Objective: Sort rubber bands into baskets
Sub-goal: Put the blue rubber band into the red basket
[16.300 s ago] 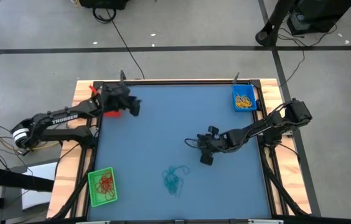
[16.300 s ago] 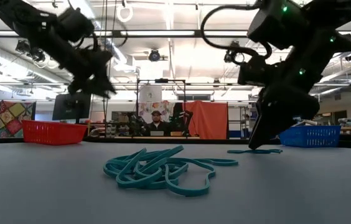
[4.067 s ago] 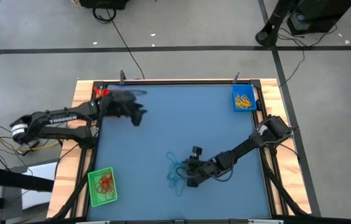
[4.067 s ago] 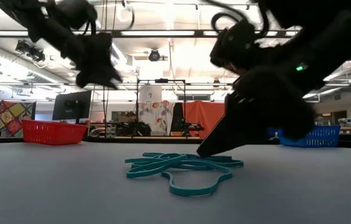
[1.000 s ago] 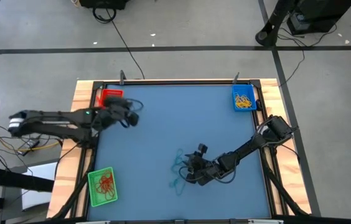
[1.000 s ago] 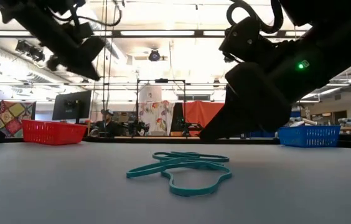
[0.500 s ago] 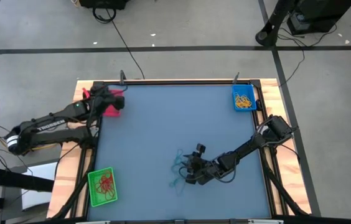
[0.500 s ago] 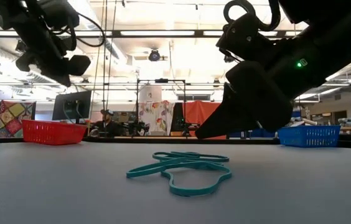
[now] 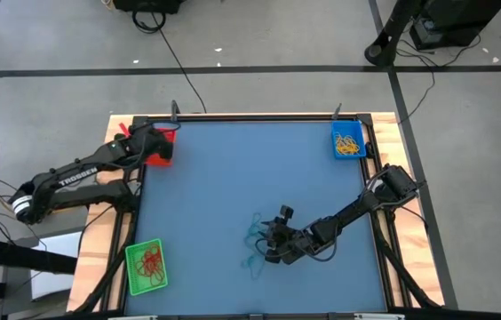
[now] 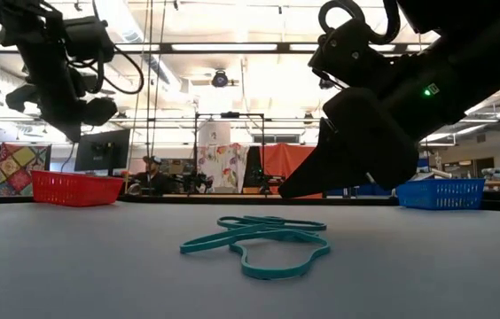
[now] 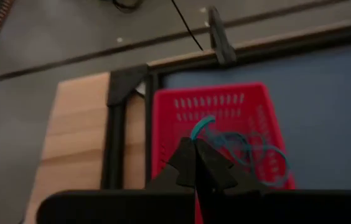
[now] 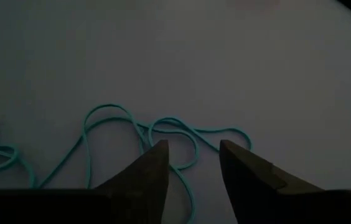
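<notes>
- My left gripper [image 11: 195, 163] hangs over the red basket [image 11: 216, 121] at the tabletop's [image 9: 233, 178] far left corner, clenched on a teal rubber band [image 11: 201, 126]; more teal loops lie in that basket.
- My right gripper [image 12: 193, 165] sits released just above the remaining teal bands [image 10: 259, 241] on the near middle of the tabletop.
- The blue basket [image 9: 348, 140] holds yellow bands at the far right; the green basket [image 9: 147, 266] holds red ones, near left.

Two dark jointed arms: the left arm [image 9: 73, 173] bears white lettering (TROSSEN), the right arm [image 9: 348, 210] carries looping black cables.
</notes>
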Action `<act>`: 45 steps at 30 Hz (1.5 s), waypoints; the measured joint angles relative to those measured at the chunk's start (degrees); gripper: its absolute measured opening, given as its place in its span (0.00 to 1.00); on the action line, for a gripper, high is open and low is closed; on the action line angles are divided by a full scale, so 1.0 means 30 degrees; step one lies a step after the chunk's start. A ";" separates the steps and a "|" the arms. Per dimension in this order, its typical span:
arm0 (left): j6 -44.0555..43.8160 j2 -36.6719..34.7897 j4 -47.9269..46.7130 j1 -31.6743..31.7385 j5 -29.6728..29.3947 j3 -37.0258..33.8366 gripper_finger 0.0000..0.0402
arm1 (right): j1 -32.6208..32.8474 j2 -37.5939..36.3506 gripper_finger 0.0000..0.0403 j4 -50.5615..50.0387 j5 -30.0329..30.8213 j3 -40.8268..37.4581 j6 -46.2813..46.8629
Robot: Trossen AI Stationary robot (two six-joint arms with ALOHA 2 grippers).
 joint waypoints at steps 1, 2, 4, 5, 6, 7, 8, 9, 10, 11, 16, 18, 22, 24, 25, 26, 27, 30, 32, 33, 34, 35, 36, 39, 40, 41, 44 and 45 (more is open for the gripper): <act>0.0035 0.0136 -0.0009 0.0050 0.0383 0.0000 0.00 | 0.0000 0.0000 0.38 0.0000 0.0003 0.0000 0.0000; 0.0042 0.0302 -0.0099 0.0078 0.0552 0.0000 0.00 | 0.0000 0.0000 0.38 0.0000 -0.0004 0.0000 0.0007; 0.0042 0.0683 -0.0363 0.0173 0.0636 0.0000 0.00 | 0.0000 0.0000 0.38 0.0001 -0.0004 0.0000 0.0090; 0.0037 0.0901 -0.0479 0.0264 0.0636 0.0000 0.00 | 0.0000 0.0000 0.38 0.0000 -0.0011 0.0000 0.0126; 0.0000 0.1135 -0.0561 0.0356 0.0628 0.0000 0.00 | 0.0000 0.0000 0.39 0.0002 -0.0043 0.0000 0.0131; -0.0019 0.1376 -0.0579 0.0463 0.0594 0.0000 0.01 | 0.0000 0.0000 0.38 0.0000 -0.0068 0.0000 0.0131; -0.0024 0.1621 -0.0530 0.0569 0.0495 0.0000 0.01 | 0.0000 0.0000 0.38 0.0000 -0.0124 0.0000 0.0133; -0.0024 0.1890 -0.0384 0.0699 0.0401 0.0000 0.02 | 0.0000 0.0000 0.38 0.0000 -0.0135 0.0000 0.0139; -0.0024 0.2176 -0.0183 0.0814 0.0369 0.0000 0.03 | 0.0000 0.0000 0.38 -0.0007 -0.0135 0.0000 0.0153; -0.0003 0.2447 0.0016 0.0912 0.0374 0.0000 0.04 | 0.0008 0.0000 0.38 -0.0007 -0.0135 0.0000 0.0153; 0.0987 0.3554 0.1416 0.0982 0.0554 0.0000 0.14 | 0.0266 0.0000 0.38 -0.0148 -0.0143 0.0000 0.0686; 0.1327 0.3821 0.1905 0.1047 0.0790 0.0000 0.19 | 0.0391 0.0000 0.38 -0.0271 -0.0160 0.0000 0.1248; 0.1862 0.4024 0.2574 0.1193 0.1193 0.0000 0.31 | 0.0718 0.0001 0.38 -0.0423 -0.0183 0.0000 0.2209; 0.2547 0.4030 0.3158 0.1067 0.2008 0.0000 0.35 | 0.0845 0.0007 0.38 -0.0481 -0.0157 0.0000 0.2521; 0.2972 0.4030 0.3577 0.0892 0.2795 0.0000 0.36 | 0.0905 0.0007 0.38 -0.0553 -0.0069 0.0000 0.2664; 0.3393 0.4030 0.4134 0.0657 0.3581 0.0000 0.37 | 0.0924 0.0007 0.38 -0.0655 0.0013 0.0000 0.2755; 0.3726 0.4030 0.4753 0.0349 0.4405 0.0000 0.37 | 0.0931 0.0007 0.38 -0.0828 0.0026 0.0000 0.2865; 0.4657 0.4030 0.6979 -0.1066 0.6315 0.0000 0.38 | 0.0829 0.0007 0.37 -0.1017 0.0025 -0.0100 0.3195; 0.5317 0.4030 0.8765 -0.2352 0.7057 -0.0080 0.38 | 0.0624 0.0007 0.37 -0.0996 -0.0064 -0.0331 0.3342; 0.5623 0.4030 0.9971 -0.3040 0.7479 -0.0284 0.38 | 0.0502 0.0007 0.37 -0.1002 -0.0277 -0.0469 0.3463; 0.6050 0.4030 1.1122 -0.3728 0.7889 -0.0569 0.38 | 0.0367 0.0007 0.37 -0.1008 -0.0514 -0.0616 0.3519; 0.6406 0.4030 1.2310 -0.4351 0.8358 -0.0913 0.38 | 0.0224 0.0007 0.37 -0.1014 -0.0726 -0.0736 0.3522; 0.6505 0.4038 1.3470 -0.4922 0.8855 -0.1268 0.38 | 0.0055 0.0007 0.37 -0.0981 -0.0928 -0.0875 0.3528; 0.6555 0.4038 1.6570 -0.6435 0.9813 -0.2259 0.38 | -0.0432 -0.0012 0.37 -0.0567 -0.1425 -0.1301 0.3477; 0.6548 0.4038 1.7393 -0.6932 0.9926 -0.2595 0.38 | -0.0605 -0.0022 0.37 -0.0180 -0.1683 -0.1487 0.3323; 0.6534 0.4038 1.8224 -0.7400 1.0078 -0.2944 0.38 | -0.0765 -0.0045 0.36 0.0255 -0.2049 -0.1652 0.3012; 0.6500 0.4044 2.0545 -0.8805 1.0341 -0.3914 0.38 | -0.1200 -0.0058 0.33 0.1776 -0.3224 -0.2191 0.2201; 0.6484 0.4144 2.1494 -0.9293 1.0341 -0.4326 0.38 | -0.1324 -0.0066 0.32 0.2187 -0.3573 -0.2321 0.1923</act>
